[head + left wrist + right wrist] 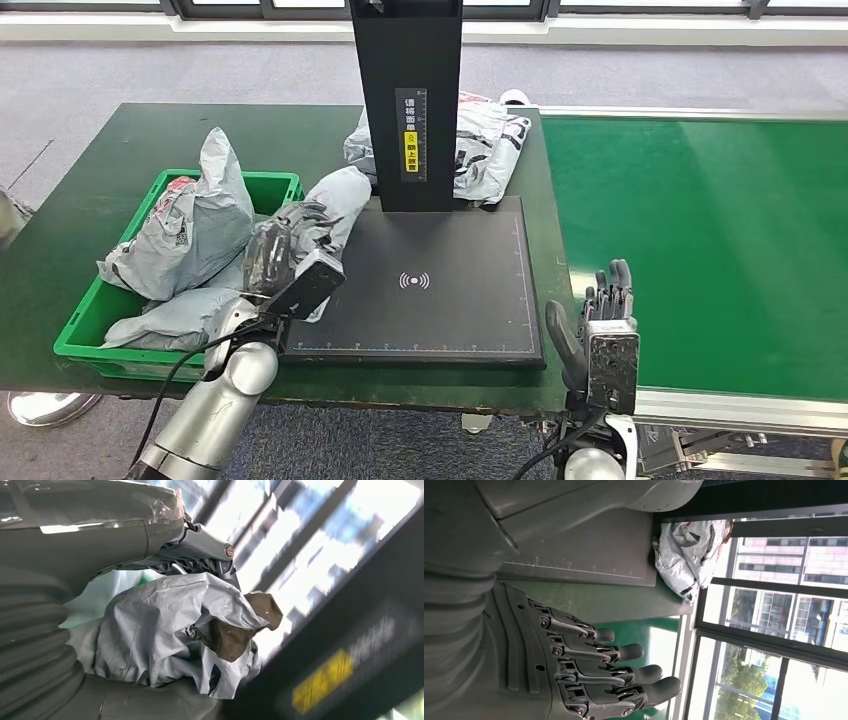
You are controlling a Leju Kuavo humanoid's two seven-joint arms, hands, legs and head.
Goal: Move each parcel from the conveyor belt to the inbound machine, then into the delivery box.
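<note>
A grey parcel (335,205) is gripped by the left hand (283,250) and held at the left edge of the inbound machine (425,290), between its black platform and the green delivery box (95,320). In the left wrist view the crumpled grey wrapping (170,630) is seen clasped between the thumb and the fingers (200,547). At far left, the delivery box is seen on the dark green tabletop (80,190), with two grey parcels inside: one (195,220) standing tall and leaning against the rim, another (175,320) lying flat below it. The machine's black post (410,100) rises from the back of the platform, and a further grey parcel (490,145) lies on the tabletop behind it. To the right, the bright green conveyor belt (700,230) is seen. The right hand (600,330) is held upright at the belt's near edge, its fingers (624,670) apart and holding nothing.
</note>
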